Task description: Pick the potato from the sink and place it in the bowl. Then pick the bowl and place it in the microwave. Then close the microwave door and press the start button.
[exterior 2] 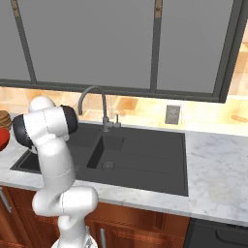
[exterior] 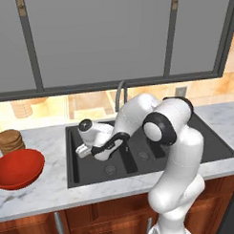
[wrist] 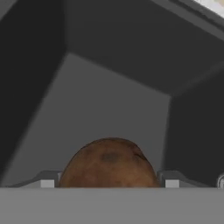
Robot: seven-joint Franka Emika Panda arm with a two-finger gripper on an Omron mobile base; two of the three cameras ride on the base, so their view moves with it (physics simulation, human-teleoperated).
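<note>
Left of the sink [exterior: 215,149], a stack of brown wooden discs [exterior: 9,141] and the red bowl [exterior: 18,168] rest on the marble counter [exterior: 40,193], touching each other. Inside the sink's left basin, the tool [exterior: 82,150] hangs low. In the hand view the potato [wrist: 109,164] sits between the two fingertips [wrist: 47,180], close against them; whether it is gripped cannot be told. The gooseneck faucet [exterior 2: 97,104] rises behind the sink.
</note>
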